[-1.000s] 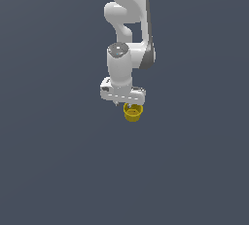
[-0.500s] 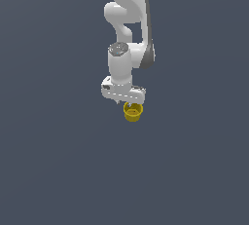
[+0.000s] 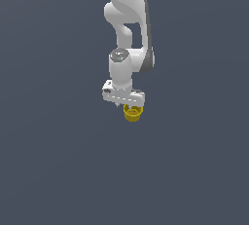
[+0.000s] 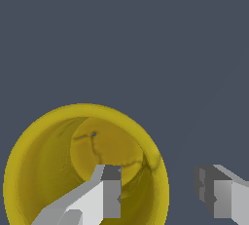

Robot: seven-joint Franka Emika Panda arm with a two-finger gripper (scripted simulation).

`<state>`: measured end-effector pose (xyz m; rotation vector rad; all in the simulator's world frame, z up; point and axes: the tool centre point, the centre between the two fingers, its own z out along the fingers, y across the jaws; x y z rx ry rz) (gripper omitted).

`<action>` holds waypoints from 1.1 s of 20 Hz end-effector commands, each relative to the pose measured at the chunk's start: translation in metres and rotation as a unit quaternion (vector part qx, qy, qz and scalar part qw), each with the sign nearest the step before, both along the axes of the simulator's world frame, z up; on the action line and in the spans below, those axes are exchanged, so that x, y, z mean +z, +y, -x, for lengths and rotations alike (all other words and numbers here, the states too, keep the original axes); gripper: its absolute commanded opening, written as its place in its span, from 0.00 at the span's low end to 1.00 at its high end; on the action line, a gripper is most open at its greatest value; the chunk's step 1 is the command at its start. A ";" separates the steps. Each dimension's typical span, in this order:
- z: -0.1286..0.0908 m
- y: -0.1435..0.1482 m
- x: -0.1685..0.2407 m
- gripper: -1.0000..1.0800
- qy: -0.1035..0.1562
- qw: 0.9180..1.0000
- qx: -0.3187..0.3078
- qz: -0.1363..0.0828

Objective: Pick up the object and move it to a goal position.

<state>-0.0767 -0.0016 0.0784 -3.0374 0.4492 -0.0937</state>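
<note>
The cup [image 4: 53, 165] was yellow, with thin dark crack-like lines on its inner bottom and a darker shade on the wall near the gripper [image 4: 163, 190]. The gripper fingers [image 4: 111, 192] were white with dark grey pads. The arm [image 3: 127, 34] above the cup was white with grey parts. The background [image 3: 48, 160] was plain dark blue-grey.

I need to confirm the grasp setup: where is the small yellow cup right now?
In the exterior view the small yellow cup sits just below the white gripper; the wrist view shows one finger inside its rim, the other outside.
</note>
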 end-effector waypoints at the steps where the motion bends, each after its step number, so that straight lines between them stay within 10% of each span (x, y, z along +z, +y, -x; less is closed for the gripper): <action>1: 0.000 0.000 -0.005 0.62 0.000 1.000 -0.001 0.000; 3: 0.000 0.000 -0.007 0.62 0.000 1.000 -0.001 0.000; 4: 0.000 0.000 -0.007 0.00 0.000 1.000 -0.001 0.000; 22: 0.002 -0.006 0.010 0.00 -0.001 1.000 0.000 0.000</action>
